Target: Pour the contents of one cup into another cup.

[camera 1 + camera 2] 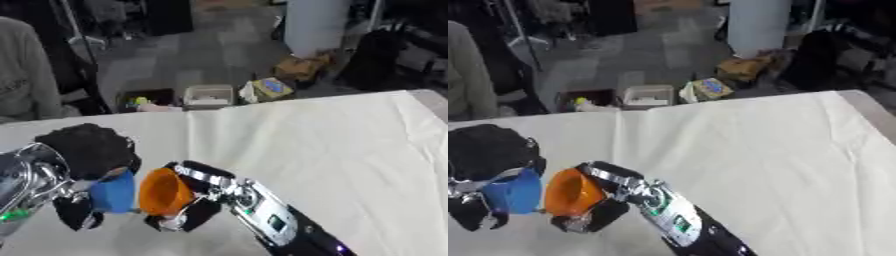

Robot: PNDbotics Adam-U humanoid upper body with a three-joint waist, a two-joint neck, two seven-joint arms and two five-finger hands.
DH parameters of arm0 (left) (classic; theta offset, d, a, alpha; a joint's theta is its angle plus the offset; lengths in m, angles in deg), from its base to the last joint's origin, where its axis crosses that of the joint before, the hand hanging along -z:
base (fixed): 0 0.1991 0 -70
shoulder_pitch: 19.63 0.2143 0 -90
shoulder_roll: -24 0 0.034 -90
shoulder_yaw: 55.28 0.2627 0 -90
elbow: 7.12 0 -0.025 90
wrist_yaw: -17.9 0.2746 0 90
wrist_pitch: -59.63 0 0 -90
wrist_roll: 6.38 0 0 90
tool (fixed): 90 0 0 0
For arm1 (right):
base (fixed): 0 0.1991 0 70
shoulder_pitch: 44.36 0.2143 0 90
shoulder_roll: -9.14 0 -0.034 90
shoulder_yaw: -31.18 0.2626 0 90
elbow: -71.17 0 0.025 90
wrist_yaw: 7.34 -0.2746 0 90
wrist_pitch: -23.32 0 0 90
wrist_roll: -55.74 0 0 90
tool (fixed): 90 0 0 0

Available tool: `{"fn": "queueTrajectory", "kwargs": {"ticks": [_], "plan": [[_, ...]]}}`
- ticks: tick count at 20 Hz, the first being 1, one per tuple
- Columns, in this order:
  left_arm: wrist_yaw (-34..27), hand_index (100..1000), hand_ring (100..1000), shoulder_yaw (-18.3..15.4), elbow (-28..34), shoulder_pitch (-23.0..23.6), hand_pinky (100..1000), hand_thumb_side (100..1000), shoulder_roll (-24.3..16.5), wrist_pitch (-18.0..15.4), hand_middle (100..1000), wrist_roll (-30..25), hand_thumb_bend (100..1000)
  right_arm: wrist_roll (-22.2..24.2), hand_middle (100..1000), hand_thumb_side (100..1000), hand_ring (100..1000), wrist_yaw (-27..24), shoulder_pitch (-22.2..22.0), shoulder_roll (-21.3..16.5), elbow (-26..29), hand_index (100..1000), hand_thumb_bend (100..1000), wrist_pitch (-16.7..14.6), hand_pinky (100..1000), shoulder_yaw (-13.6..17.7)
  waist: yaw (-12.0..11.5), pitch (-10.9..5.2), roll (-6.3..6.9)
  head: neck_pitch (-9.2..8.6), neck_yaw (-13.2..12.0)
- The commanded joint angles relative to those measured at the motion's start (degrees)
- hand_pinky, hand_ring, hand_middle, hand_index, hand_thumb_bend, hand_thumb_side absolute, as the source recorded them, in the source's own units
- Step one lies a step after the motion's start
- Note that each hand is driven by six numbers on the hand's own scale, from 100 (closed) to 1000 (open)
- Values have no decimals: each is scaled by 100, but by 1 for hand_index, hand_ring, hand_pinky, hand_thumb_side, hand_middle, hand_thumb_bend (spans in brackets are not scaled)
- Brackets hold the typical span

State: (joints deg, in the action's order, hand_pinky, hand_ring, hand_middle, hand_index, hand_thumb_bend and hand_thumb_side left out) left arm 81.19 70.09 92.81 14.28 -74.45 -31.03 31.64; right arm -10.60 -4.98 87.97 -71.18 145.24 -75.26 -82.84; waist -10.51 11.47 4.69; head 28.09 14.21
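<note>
Gripping an orange cup (163, 191), the right robot hand (203, 200) tilts it beside the blue cup (114, 192) clasped in the left robot hand (87, 150).

Both views look down from the robot's head, steeply onto the white cloth-covered tabletop (332, 145) and on past its far edge to a grey floor with boxes. They sit close above the work, so the arms enter large at the bottom. The two pictures share nearly everything. The right eye view shows the same scene shifted leftward, cutting off part of the black left hand (479, 150) at its left edge, while the black-and-silver right hand (197, 192) lies fully inside both.
</note>
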Motion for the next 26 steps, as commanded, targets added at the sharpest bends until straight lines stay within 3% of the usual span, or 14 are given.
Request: {"fn": "queueTrajectory", "kwargs": {"ticks": [1, 10, 26], "plan": [[95, 683, 100, -158, 50, -151, 100, 100, -5, 22, 248, 1, 364, 45, 190, 100, 217, -61, 83, 23, 48, 456, 100, 8, 205, -2, -2, -115, 0, -59, -8], [253, 683, 100, -184, -5, -271, 100, 100, 187, 39, 246, 1, 368, 226, 191, 100, 218, -114, 69, 187, -17, 456, 100, 43, 205, -139, 32, -123, 3, -66, -30], [460, 691, 100, 10, 57, -311, 100, 100, 183, -499, 249, 1, 354, 348, 192, 100, 220, -317, 92, 213, -255, 455, 100, 228, 207, -146, 28, -138, 79, -74, -9]]}}
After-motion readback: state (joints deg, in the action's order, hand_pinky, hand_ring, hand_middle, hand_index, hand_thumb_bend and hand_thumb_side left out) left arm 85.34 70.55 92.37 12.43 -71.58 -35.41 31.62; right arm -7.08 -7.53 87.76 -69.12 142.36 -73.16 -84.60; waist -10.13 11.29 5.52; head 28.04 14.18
